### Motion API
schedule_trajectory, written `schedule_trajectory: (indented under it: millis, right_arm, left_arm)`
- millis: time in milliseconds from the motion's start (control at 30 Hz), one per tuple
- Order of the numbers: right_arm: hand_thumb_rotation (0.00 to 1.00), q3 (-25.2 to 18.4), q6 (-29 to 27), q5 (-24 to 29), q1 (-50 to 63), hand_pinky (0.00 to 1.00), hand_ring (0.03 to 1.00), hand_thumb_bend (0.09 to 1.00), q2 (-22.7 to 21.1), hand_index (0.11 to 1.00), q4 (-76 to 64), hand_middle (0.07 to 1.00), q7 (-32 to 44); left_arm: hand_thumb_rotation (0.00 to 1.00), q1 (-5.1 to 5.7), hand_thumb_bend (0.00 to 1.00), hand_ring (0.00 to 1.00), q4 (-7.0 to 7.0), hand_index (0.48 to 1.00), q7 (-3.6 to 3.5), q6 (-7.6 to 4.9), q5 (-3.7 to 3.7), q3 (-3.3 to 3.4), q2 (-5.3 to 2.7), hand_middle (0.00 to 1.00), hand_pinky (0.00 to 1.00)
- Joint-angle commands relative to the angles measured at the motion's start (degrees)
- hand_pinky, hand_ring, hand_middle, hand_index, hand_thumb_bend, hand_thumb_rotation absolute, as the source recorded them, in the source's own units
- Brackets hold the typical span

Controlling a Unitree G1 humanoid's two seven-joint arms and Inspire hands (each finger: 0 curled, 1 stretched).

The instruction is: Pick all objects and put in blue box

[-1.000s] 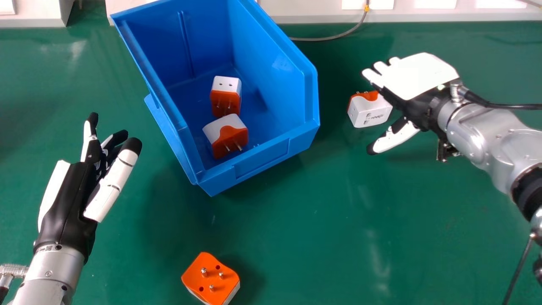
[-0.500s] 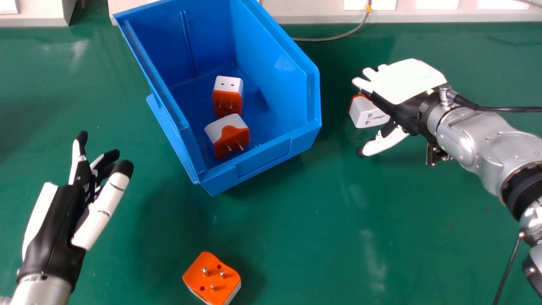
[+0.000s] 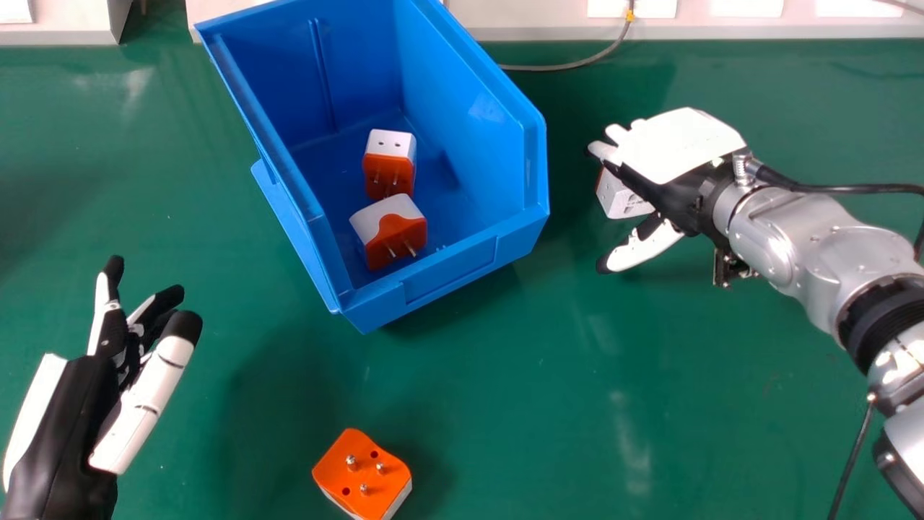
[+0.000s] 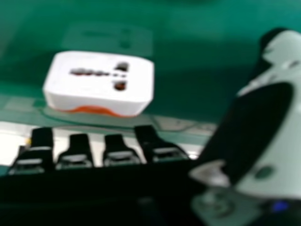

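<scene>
Right robot hand [image 3: 675, 148] beside the blue box [image 3: 451, 267], fingers straight, thumb spread away; a white adapter [image 3: 622, 198] sits on the worktop [image 3: 505, 404], partly under that hand. Left robot hand [image 3: 65, 433] at lower left, fingers loosely spread. Inside the box: one upright adapter [image 3: 390, 162], one tilted adapter [image 3: 390, 231]. Orange-faced adapter [image 3: 364, 473] on the worktop, nearer the robot, pins up.
</scene>
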Motion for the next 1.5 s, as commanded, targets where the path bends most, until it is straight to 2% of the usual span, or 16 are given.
schedule_trajectory:
  millis: [0,100,200,300,400,500,600,733,900,1033,1167,1333,1400,1467]
  right_arm:
    - [0.59,-0.83,0.42,1.36,-2.99,0.91,0.979,0.487,0.12,0.949,0.5,0.994,-0.91]
    - [0.59,-0.97,0.74,1.74,-3.1,0.91,0.979,0.486,0.78,0.949,1.2,0.995,-0.91]
    - [0.59,-1.13,1.09,2.37,-3.55,0.9,0.979,0.484,1.57,0.95,2.07,0.996,-0.71]
    - [0.59,-1.28,1.38,3.29,-3.94,0.9,0.979,0.483,2.0,0.954,2.64,0.998,-0.39]
    - [0.59,-1.4,1.54,3.77,-4.13,0.91,0.98,0.48,1.87,0.956,2.6,0.999,-0.39]
    - [0.59,-1.28,1.6,3.63,-4.21,0.9,0.978,0.478,1.67,0.956,2.65,0.999,-0.8]
    - [0.58,-0.8,2.27,2.96,-4.47,0.9,0.977,0.475,1.27,0.955,3.01,0.999,-1.52]
    - [0.57,-0.18,3.51,2.34,-4.85,0.89,0.973,0.472,1.02,0.953,3.46,0.997,-1.92]
    - [0.56,0.37,4.41,1.96,-5.21,0.89,0.971,0.467,0.89,0.951,3.48,0.995,-2.29]
    - [0.55,0.89,5.17,1.52,-5.46,0.88,0.969,0.466,0.93,0.949,3.82,0.994,-2.73]
    - [0.53,1.54,5.83,1.05,-5.95,0.87,0.967,0.465,1.22,0.942,4.53,0.99,-2.73]
    - [0.51,2.42,6.15,0.47,-6.29,0.87,0.966,0.459,1.36,0.937,4.9,0.987,-2.77]
    - [0.5,2.43,6.15,0.55,-6.29,0.86,0.965,0.453,1.52,0.933,5.0,0.983,-2.55]
    - [0.49,2.3,6.08,0.72,-6.21,0.86,0.964,0.446,1.74,0.928,5.18,0.978,-2.19]
  left_arm:
    - [0.79,0.6,0.61,0.91,0.4,0.928,-0.16,-2.21,-0.87,1.16,-0.15,0.92,0.85]
    - [0.78,0.94,0.61,0.9,0.88,0.924,-0.18,-3.24,-1.19,1.7,-0.11,0.92,0.84]
    - [0.78,1.19,0.61,0.9,0.39,0.92,0.56,-3.34,-0.68,2.42,-0.1,0.91,0.84]
    - [0.77,1.5,0.62,0.89,-0.86,0.913,1.29,-3.11,-0.05,2.85,-0.23,0.91,0.83]
    - [0.77,1.33,0.63,0.89,-0.93,0.91,1.93,-3.51,0.6,2.68,-0.35,0.9,0.82]
    - [0.77,1.07,0.64,0.89,-0.63,0.909,2.22,-3.87,1.17,2.48,-0.29,0.9,0.82]
    - [0.77,0.78,0.64,0.89,0.03,0.909,2.07,-4.82,1.49,2.46,0.07,0.9,0.82]
    - [0.77,1.02,0.63,0.89,0.21,0.91,1.86,-5.66,1.66,2.7,0.37,0.9,0.82]
    - [0.77,0.98,0.63,0.89,0.41,0.911,1.7,-6.0,1.59,3.05,0.87,0.9,0.82]
    - [0.78,1.59,0.62,0.89,0.3,0.912,1.67,-6.44,1.72,3.46,1.13,0.9,0.82]
    - [0.78,2.25,0.62,0.9,0.39,0.914,1.4,-6.78,1.5,3.96,1.2,0.91,0.83]
    - [0.79,3.34,0.62,0.9,-0.58,0.917,1.39,-6.76,1.55,4.29,0.94,0.91,0.83]
    - [0.79,4.1,0.62,0.9,-1.82,0.917,1.39,-6.38,1.44,4.35,0.78,0.91,0.84]
    - [0.79,4.67,0.62,0.9,-2.36,0.917,1.33,-6.3,1.28,4.53,0.78,0.91,0.84]
